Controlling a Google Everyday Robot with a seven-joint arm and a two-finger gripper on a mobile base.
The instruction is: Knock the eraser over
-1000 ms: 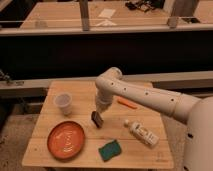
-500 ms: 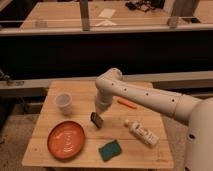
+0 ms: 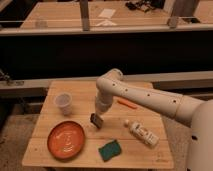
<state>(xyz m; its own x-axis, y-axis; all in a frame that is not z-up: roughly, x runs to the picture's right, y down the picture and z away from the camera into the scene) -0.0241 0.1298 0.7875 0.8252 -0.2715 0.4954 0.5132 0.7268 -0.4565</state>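
The eraser, a small dark block with a lighter face, hangs tilted above the wooden table near its middle. My white arm reaches in from the right and bends down over it. The gripper is shut on the eraser's top, holding it clear of the table.
A clear plastic cup stands at the left of the table. An orange plate lies in front of it. A green sponge lies near the front edge, a white bottle on its side at the right, and an orange marker behind it.
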